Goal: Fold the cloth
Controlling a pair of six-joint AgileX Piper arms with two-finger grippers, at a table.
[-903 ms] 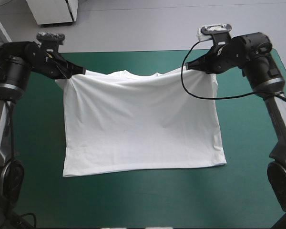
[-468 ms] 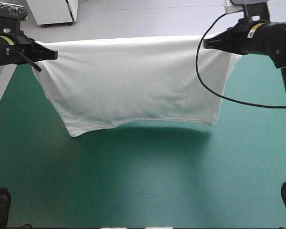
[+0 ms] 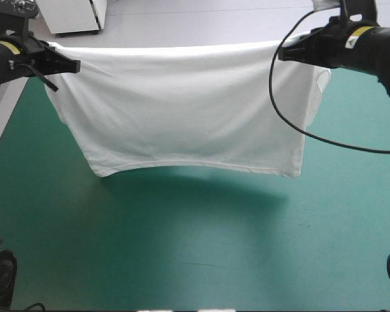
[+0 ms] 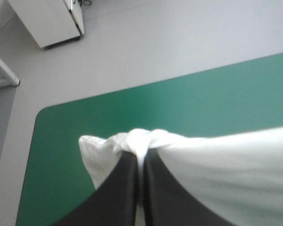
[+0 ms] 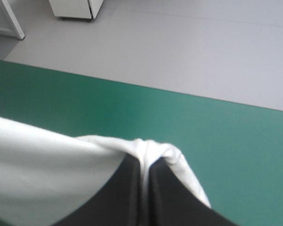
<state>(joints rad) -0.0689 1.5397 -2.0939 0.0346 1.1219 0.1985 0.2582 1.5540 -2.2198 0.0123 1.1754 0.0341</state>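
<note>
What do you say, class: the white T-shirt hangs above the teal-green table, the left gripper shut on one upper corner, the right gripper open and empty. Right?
No. The right gripper is shut on the T-shirt's other upper corner, as the right wrist view shows. The rest stands: the T-shirt hangs above the table, the left gripper shut on one corner.

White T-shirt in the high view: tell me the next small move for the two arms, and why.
Probably lower both arms together until the hem meets the teal-green table cover. The white short-sleeved T-shirt hangs stretched between the left gripper and the right gripper, each shut on an upper corner. Its hem is clear of the cover, with a shadow beneath.
</note>
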